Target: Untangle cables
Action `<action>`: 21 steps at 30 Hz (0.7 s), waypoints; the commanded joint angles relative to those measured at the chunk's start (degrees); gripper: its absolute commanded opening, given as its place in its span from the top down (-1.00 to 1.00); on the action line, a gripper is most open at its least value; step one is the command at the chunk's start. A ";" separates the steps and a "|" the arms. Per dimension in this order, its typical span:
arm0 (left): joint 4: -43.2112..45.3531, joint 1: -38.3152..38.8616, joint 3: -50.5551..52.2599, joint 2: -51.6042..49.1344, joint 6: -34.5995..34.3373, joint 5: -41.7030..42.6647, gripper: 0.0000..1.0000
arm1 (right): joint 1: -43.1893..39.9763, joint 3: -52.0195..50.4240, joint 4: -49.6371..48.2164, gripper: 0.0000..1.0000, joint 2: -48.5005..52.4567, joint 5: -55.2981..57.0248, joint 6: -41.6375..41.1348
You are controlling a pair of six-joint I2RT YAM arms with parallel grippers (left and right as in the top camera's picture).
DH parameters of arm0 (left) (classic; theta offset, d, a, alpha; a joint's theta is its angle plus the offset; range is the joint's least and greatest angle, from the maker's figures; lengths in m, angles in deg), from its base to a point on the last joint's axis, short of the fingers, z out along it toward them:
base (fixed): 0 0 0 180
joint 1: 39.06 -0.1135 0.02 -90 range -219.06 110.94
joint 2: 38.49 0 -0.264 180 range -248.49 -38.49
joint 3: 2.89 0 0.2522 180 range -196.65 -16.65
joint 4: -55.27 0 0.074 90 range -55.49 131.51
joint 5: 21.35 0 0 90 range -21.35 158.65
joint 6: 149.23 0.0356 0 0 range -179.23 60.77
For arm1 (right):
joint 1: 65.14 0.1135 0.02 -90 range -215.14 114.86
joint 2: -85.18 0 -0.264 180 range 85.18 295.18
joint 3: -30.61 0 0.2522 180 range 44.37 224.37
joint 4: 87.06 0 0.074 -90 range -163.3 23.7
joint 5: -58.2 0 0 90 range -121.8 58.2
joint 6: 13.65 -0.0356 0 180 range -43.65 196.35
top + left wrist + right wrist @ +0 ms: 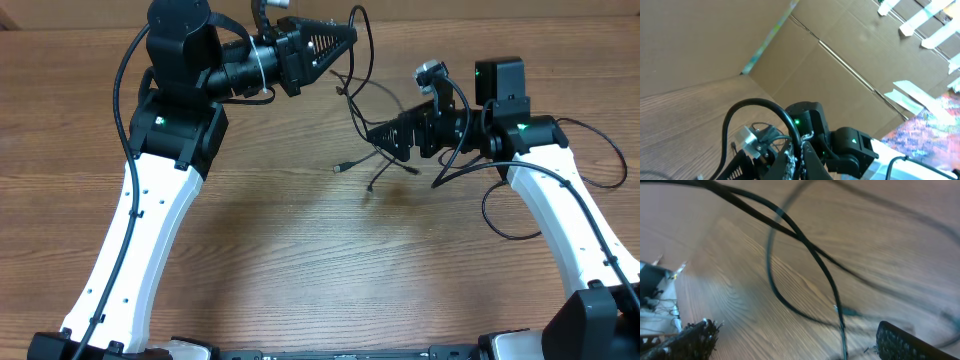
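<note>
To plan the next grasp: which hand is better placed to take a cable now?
Right hand: it is open, with the cables crossing just ahead of its fingers. The left hand is shut.

Your left gripper (350,38) sat farther out over the table (300,260), your right gripper (372,133) nearer and to its right; the cables (357,95) ran between them; a plug end (343,166) lay on the table, just left of the right gripper.

The table (300,250) is seen as matt, grained wood — the cables (782,221) as smooth black plastic, faintly glossy — and the cardboard (700,40) as dull brown.
</note>
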 commanded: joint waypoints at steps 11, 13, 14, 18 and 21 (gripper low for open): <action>16.39 3.61 -0.76 0.37 -8.13 0.94 0.92 | 2.03 -0.04 -3.89 -1.00 -0.04 -4.39 1.77; 18.91 3.61 -0.76 0.37 -9.99 1.11 0.92 | 2.03 -0.04 -4.15 -1.00 -0.04 -4.15 1.75; 19.80 3.58 -0.76 0.37 -10.84 1.14 0.92 | 2.03 -0.04 -4.37 -1.00 -0.04 -3.91 1.77; 21.68 3.58 -0.76 0.37 -13.27 1.64 0.92 | 2.03 -0.04 -5.70 -1.00 -0.04 -2.73 1.53; 21.68 3.58 -0.76 0.37 -13.44 1.99 0.92 | 2.03 -0.04 -6.54 -0.72 -0.04 1.25 1.29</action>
